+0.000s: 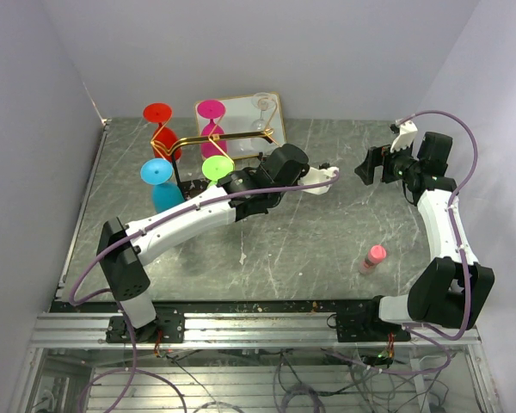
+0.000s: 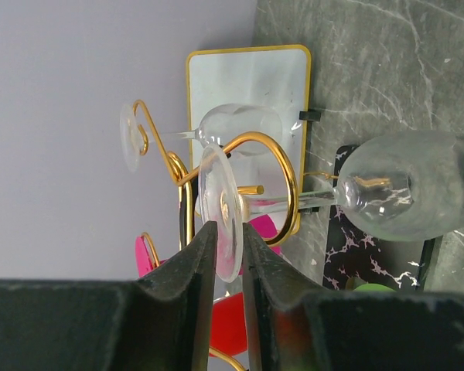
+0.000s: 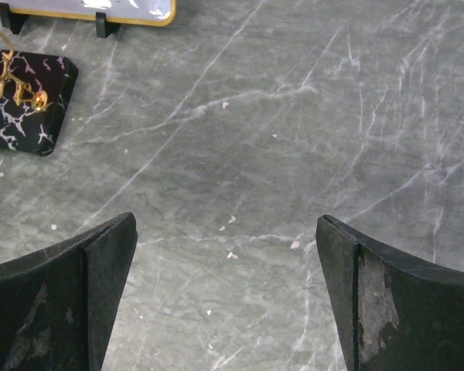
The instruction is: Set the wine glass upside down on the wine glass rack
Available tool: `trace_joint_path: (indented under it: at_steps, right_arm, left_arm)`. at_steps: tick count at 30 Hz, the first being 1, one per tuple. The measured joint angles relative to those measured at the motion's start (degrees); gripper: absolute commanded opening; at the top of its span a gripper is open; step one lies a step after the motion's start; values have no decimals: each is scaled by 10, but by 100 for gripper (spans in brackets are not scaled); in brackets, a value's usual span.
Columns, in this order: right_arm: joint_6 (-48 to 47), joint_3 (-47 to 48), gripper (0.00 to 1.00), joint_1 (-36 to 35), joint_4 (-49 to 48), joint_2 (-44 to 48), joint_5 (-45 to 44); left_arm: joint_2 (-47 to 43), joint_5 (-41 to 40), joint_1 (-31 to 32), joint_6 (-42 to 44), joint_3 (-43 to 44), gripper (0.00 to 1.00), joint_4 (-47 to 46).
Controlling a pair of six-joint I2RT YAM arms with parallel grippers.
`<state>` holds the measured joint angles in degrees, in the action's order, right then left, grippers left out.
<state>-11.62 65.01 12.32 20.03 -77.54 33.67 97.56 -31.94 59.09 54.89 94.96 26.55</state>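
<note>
The clear wine glass hangs in the wine glass rack, its stem through a gold loop and its bowl over the black marbled base. Its round foot lies between the fingertips of my left gripper. The jaws stand slightly apart, with a thin gap beside the foot. In the top view the left gripper reaches into the rack. My right gripper is wide open and empty above bare table, off to the right.
Red, pink, blue and green glasses hang on the rack. Another clear glass hangs on it, in front of a gold-rimmed white tray. A pink bottle stands at the front right. Walls close off the back and the sides.
</note>
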Motion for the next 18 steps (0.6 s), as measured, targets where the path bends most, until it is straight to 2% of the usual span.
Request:
trace_joint_path:
  at_steps: [12, 18]
  right_arm:
    - [0, 0, 99, 0, 0, 0, 0]
    - [-1, 0, 100, 0, 0, 0, 0]
  left_arm:
    - [0, -14, 0, 4, 0, 33, 8]
    - [0, -26, 1, 9, 0, 39, 17]
